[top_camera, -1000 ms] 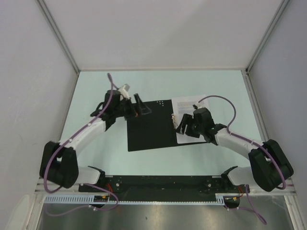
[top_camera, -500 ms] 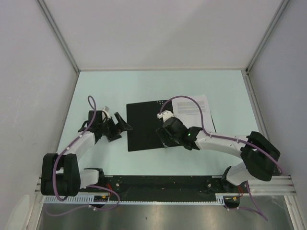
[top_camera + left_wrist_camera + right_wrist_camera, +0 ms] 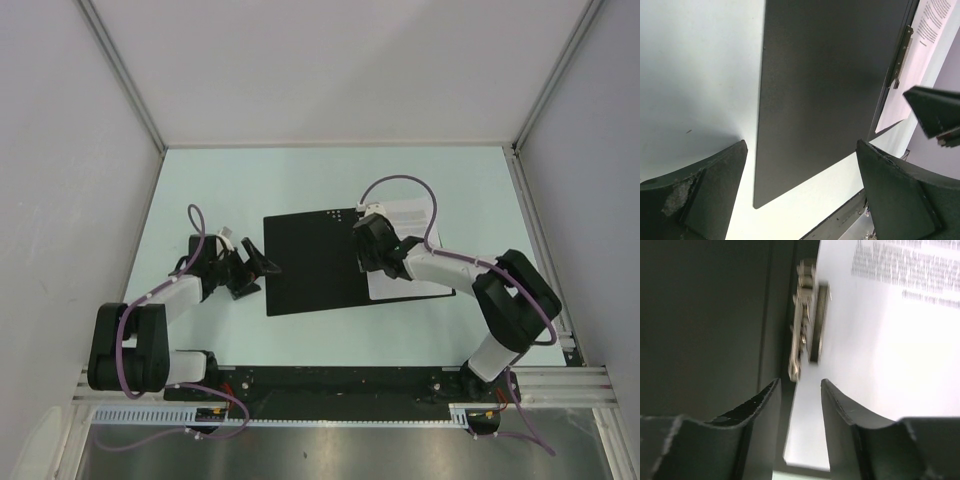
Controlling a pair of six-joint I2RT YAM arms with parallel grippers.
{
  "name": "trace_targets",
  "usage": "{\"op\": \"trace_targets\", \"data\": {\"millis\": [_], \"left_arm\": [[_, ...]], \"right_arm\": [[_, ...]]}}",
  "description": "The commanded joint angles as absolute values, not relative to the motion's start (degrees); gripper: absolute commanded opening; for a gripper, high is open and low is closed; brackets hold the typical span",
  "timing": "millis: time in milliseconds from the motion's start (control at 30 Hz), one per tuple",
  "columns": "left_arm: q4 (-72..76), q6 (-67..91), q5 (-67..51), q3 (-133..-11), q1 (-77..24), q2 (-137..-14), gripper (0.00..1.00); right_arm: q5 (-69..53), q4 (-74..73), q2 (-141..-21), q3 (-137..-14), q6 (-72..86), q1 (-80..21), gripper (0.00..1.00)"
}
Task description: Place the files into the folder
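The files (image 3: 405,288) lie flat on the right part of the spread, white sheets with blocks of small black print toward their far end. Their left edge sits right beside the metal spine clip (image 3: 802,340). I cannot tell whether a cover lies under them. The folder (image 3: 310,265) is open with its black inside facing up, flat on the table (image 3: 300,180) about midway between its left and right sides. The black panel fills the area to the left of the clip.

My right gripper (image 3: 799,386) hangs low over the spine. Its fingers are parted by only a narrow gap and grip nothing. One fingertip is over the black panel and the other over the left margin of the sheets, with the near end of the clip just beyond the tips. Whether the tips touch the paper I cannot tell. My right arm reaches in from the near right corner and crosses over the sheets.

My left gripper (image 3: 801,145) is just off the folder's left edge, over the bare table. Its fingers are spread wide and hold nothing, and they point to the right across the black panel. From its wrist camera I see the panel's near left corner, the clip along the far side and the printed sheets beyond it.
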State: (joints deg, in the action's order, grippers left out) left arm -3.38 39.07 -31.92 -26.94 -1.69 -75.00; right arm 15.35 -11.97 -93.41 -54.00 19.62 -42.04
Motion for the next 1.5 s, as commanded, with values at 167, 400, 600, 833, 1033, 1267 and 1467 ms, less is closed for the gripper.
{"op": "trace_targets", "data": {"millis": [167,400,600,833,1033,1267,1467], "left_arm": [[-1.9,38.8,-32.7,-25.8,-1.5,-75.7,0.98],[-1.6,38.8,-33.3,-26.0,-1.4,-75.1,0.97],[-1.3,38.8,-33.0,-26.0,-1.4,-74.6,0.98],[-2.0,39.1,-32.3,-25.9,-1.4,-74.0,1.0],[-3.3,39.3,-30.7,-25.8,-1.4,-72.8,1.0],[-5.1,38.6,-27.9,-25.2,-1.5,-71.4,1.0],[-1.1,39.8,-31.0,-23.9,-1.4,-73.7,1.0]], "right_arm": [[16.4,-9.8,-102.8,-64.9,17.5,-40.7,0.38],[20.4,-12.7,-107.7,-68.7,15.7,-41.8,0.33],[23.2,-14.0,-110.1,-69.5,16.0,-43.4,0.3],[25.2,-16.5,-112.1,-69.8,20.6,-43.6,0.18],[22.6,-16.4,-111.6,-69.8,22.5,-42.1,0.0],[10.4,-15.6,-106.7,-70.0,20.1,-37.5,0.0],[0.7,-15.8,-104.9,-70.0,21.2,-33.7,0.0]]}}
